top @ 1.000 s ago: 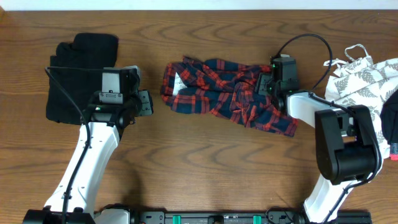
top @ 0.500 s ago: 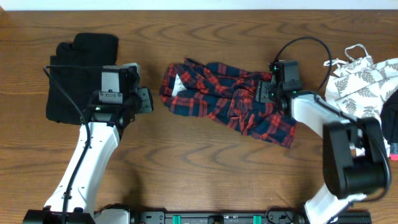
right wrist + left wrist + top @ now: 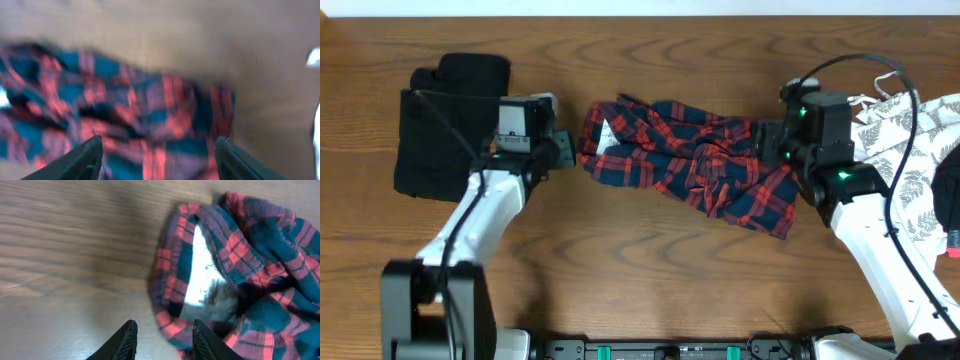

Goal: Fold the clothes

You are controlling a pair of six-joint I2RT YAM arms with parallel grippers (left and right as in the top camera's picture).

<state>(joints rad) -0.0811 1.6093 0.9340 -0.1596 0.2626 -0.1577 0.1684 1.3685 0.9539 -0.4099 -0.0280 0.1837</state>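
Note:
The clothes I see are a crumpled red-and-navy plaid shirt [image 3: 690,160] across the middle of the table, a black garment [image 3: 445,130] at the left and a white leaf-print one [image 3: 905,125] at the right. My left gripper [image 3: 568,155] sits at the shirt's left end. In the left wrist view its fingers [image 3: 165,339] stand apart over the edge of the collar, just short of the white neck label [image 3: 205,275], plaid cloth and some bare wood between them. My right gripper [image 3: 767,150] is over the shirt's right end. Its fingers [image 3: 162,155] are spread wide above blurred plaid cloth [image 3: 125,100], gripping nothing.
The black garment lies folded just behind my left arm. Beside the leaf-print garment, at the right edge, are a dark item [image 3: 950,190] and something red [image 3: 955,245]. Bare wooden table [image 3: 650,270] runs in front of the shirt.
The right arm has swung out to the right, but the shirt's right end has not followed it. My left gripper has moved down and right, closer to the collar.

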